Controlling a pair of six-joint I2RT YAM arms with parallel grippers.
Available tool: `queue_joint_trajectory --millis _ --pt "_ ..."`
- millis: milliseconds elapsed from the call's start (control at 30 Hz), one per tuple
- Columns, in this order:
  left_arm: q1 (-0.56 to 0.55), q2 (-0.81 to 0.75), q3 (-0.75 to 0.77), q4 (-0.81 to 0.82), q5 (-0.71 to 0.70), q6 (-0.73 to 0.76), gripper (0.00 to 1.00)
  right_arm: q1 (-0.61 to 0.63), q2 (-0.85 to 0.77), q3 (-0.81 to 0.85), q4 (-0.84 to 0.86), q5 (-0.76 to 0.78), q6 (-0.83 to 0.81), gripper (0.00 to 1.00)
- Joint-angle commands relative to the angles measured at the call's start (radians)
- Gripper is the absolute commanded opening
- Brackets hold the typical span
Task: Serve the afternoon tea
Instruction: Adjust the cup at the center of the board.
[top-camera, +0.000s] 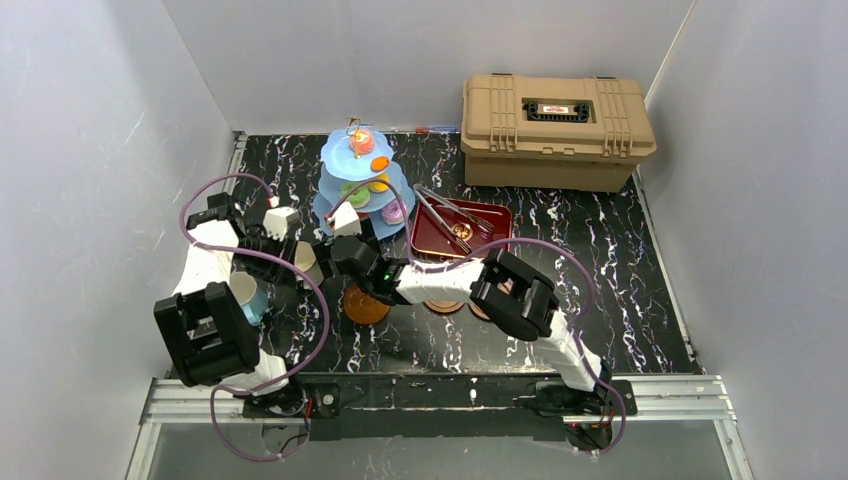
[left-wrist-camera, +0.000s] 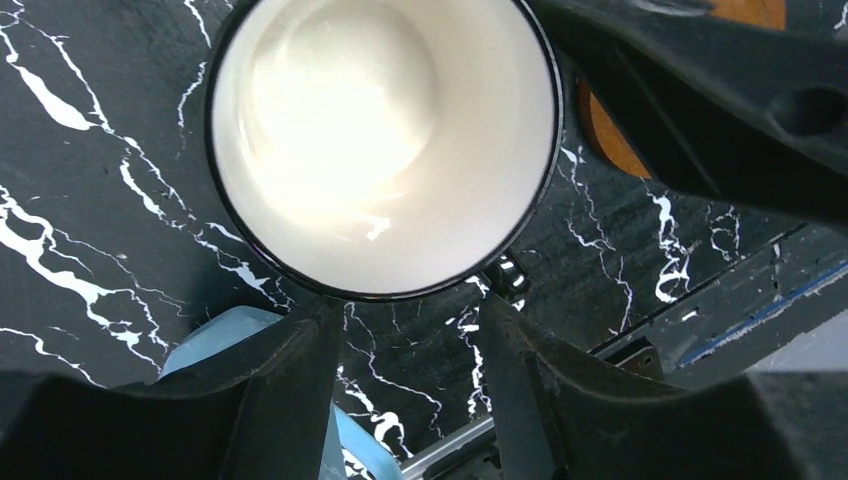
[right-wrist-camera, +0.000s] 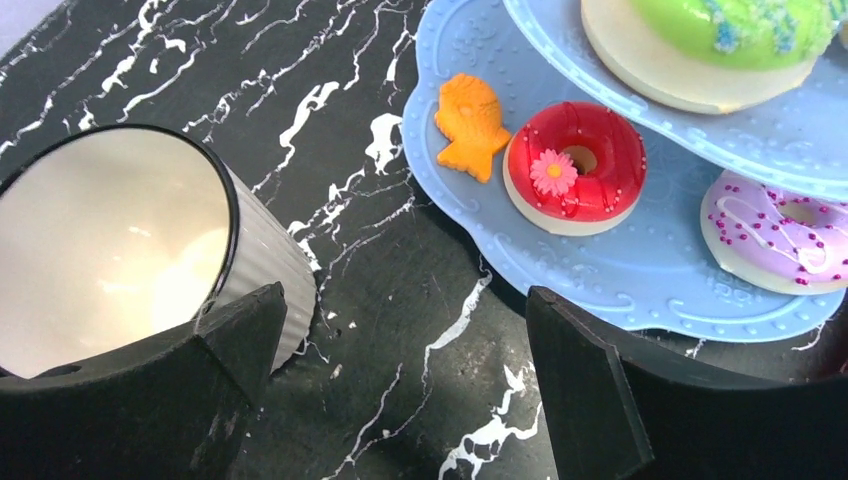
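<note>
A silvery-beige cup (top-camera: 308, 265) (left-wrist-camera: 385, 140) (right-wrist-camera: 120, 250) stands upright on the black marble table, left of the light blue tiered stand (top-camera: 360, 180) (right-wrist-camera: 600, 270). My left gripper (top-camera: 293, 253) (left-wrist-camera: 405, 310) is open, its fingertips at the cup's near wall and nothing held between them. Between cup and stand my right gripper (top-camera: 330, 240) (right-wrist-camera: 400, 310) hangs wide open and holds nothing. The stand carries a red donut (right-wrist-camera: 575, 165), a purple donut (right-wrist-camera: 775, 235), a green donut (right-wrist-camera: 735, 30) and an orange fish cake (right-wrist-camera: 468, 125). A white-and-teal cup (top-camera: 247, 297) sits near the left arm. Brown saucers (top-camera: 365, 305) (top-camera: 445, 305) lie under the right arm.
A dark red tray (top-camera: 490, 215) with metal tongs (top-camera: 440, 215) sits right of the stand. A tan plastic case (top-camera: 555, 130) stands at the back right. White walls close in both sides. The right arm crosses low over the table's middle.
</note>
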Motion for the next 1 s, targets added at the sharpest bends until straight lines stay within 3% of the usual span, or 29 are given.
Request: queue_joint_trajectory --millis 0,333,600,867,967 --pt "-0.007 -0.054 0.017 -0.070 0.050 0.016 0.52 -0.001 -0.074 -0.050 0.030 0.030 -0.026 0.99" --pt "0.061 -0.051 0.288 -0.359 0.145 0.030 0.68 0.076 -0.264 -0.231 -0.029 -0.043 -0.040 0.99" --pt "0.188 0.007 0.468 -0.368 0.093 -0.047 0.75 0.148 -0.141 -0.006 -0.142 -0.142 -0.040 0.98" --pt "0.303 0.060 0.548 -0.394 0.083 -0.024 0.78 0.162 0.004 0.211 -0.263 -0.092 -0.034 0.98" --pt "0.328 0.052 0.545 -0.391 0.082 -0.010 0.78 0.162 0.038 0.254 -0.284 -0.061 -0.037 0.94"
